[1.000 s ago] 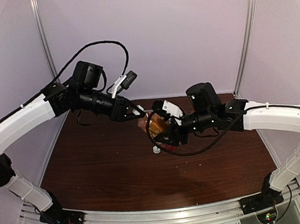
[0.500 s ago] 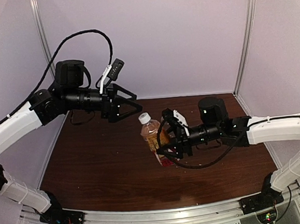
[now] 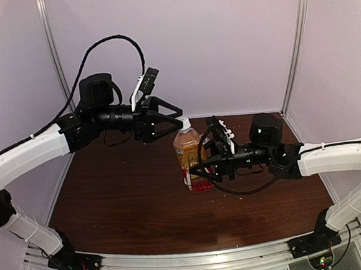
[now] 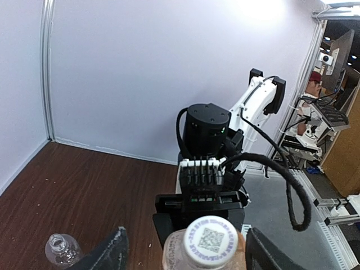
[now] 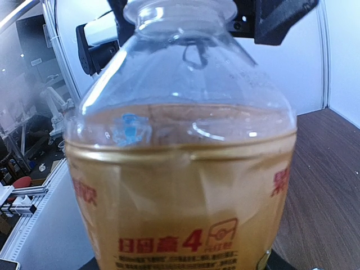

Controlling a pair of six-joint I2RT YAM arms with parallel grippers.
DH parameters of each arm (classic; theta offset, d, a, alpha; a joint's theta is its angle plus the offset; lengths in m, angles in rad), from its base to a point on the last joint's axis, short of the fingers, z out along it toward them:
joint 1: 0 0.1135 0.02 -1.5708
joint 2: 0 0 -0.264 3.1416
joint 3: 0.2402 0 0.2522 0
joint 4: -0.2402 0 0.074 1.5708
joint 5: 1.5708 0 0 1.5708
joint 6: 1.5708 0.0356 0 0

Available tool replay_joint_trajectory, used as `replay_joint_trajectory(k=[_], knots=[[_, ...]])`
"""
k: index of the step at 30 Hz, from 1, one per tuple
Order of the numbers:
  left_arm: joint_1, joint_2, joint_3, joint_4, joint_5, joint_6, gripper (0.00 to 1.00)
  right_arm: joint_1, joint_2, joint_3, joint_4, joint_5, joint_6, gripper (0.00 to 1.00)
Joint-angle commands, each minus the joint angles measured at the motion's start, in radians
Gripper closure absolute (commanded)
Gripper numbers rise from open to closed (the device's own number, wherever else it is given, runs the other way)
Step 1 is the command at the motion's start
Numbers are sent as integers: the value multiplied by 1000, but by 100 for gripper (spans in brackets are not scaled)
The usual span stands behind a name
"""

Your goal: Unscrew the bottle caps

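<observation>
The amber bottle (image 3: 188, 158) with a red label is held upright above the table; its body (image 5: 185, 185) fills the right wrist view. My right gripper (image 3: 203, 168) is shut on its lower body from the right. The white bottle cap (image 3: 183, 123) sits on its neck and shows a printed code on top (image 4: 211, 242). My left gripper (image 3: 177, 123) reaches in from the left and stands open around this cap. One finger (image 4: 109, 252) shows on each side with a gap to the cap. The clear bottle (image 4: 61, 249) lies on the table with a bare, open neck. A second cap is not in view.
The dark wood table (image 3: 123, 196) is closed in by pale walls at the back and sides. The right arm's wrist is just to the right of the amber bottle, its black cable looping partly in front. Metal rail (image 3: 196, 259) along the near edge.
The left gripper let go, drew back to the left with jaws wide, then returned around the cap with jaws narrower. The right gripper brought the amber bottle from tilted to upright.
</observation>
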Motion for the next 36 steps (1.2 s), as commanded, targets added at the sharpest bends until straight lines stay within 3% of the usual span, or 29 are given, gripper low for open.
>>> replay_joint_trajectory(k=[1, 6, 18, 26, 36], knots=[[-2, 64, 56, 127, 91, -37, 30, -19, -1, -15, 99, -41, 33, 61], [-2, 90, 65, 231, 142, -115, 35, -38, 26, -13, 123, -47, 24, 61], [-2, 124, 81, 217, 157, -132, 49, -47, 60, 9, 113, -70, 5, 62], [-2, 135, 84, 204, 152, -129, 47, -47, 50, 14, 103, -76, -1, 63], [-2, 149, 84, 178, 160, -124, 58, -47, 40, 17, 87, -69, -10, 63]])
